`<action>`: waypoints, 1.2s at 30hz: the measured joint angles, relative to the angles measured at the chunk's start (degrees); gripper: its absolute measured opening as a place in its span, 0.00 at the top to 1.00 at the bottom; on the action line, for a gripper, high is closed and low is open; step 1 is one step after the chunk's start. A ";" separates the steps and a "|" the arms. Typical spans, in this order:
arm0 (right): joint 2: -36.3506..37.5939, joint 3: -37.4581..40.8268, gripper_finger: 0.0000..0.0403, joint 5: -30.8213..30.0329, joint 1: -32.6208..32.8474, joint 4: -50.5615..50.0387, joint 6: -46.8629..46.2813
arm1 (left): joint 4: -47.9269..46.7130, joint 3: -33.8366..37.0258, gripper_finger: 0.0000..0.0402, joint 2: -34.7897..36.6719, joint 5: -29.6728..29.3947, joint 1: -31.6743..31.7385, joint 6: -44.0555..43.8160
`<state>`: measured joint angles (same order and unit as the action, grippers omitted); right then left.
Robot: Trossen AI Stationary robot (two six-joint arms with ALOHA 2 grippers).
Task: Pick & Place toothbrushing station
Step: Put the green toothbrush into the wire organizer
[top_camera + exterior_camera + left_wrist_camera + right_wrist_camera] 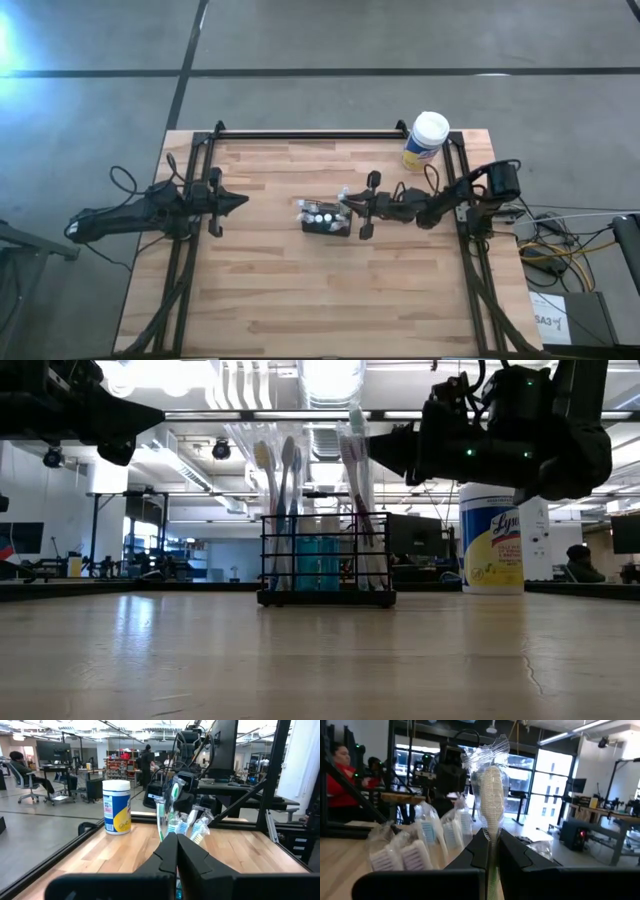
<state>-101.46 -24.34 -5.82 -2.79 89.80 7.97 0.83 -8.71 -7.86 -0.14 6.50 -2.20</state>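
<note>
Holder point(327, 221) black mesh box, upright near table point(300, 300) centre, slightly toward 3 o'clock in high view. Several toothbrushes standing in it, heads up; low view shows brushes point(283, 510) rising well above holder rim point(325, 517). Brush heads in clear plastic wrap, seen from both wrist views. Three small white-topped round pieces point(321, 215) visible inside holder from above.

Right gripper point(358, 209) just at 3 o'clock of holder, at its edge, arm reaching in from table's 3 o'clock side. Right wrist view: fingers point(475, 851) clenched on a green-handled brush point(491, 820), wrapped white bristle head standing straight up above the fingertips. Other wrapped heads point(427, 834) close beside, toward 9 o'clock of held one in that view. Low view: right gripper point(385, 448) level with brush tops, above holder's 3 o'clock end, clear of table.

Left gripper point(240, 201) at 9 o'clock of holder, well apart from it, pointing toward it. Fingers point(167, 854) pressed together, nothing between. Left wrist view looks past them at brushes point(175, 815) and right arm beyond.

Yellow canister point(425, 140) with white lid near table's far edge, 1 o'clock from holder, apart from both arms. Also upright in low view point(491, 538), behind and at 3 o'clock of holder.

Person seated in room background, left wrist view point(22, 770).
</note>
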 joint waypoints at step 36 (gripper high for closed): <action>-0.95 3.24 0.97 -1.84 0.84 0.07 1.01 | -0.52 -0.50 0.97 -0.02 -3.02 0.00 -1.33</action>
<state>-102.42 -21.10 -7.66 -1.95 89.86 8.98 0.32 -9.21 -7.88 -3.16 6.50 -3.53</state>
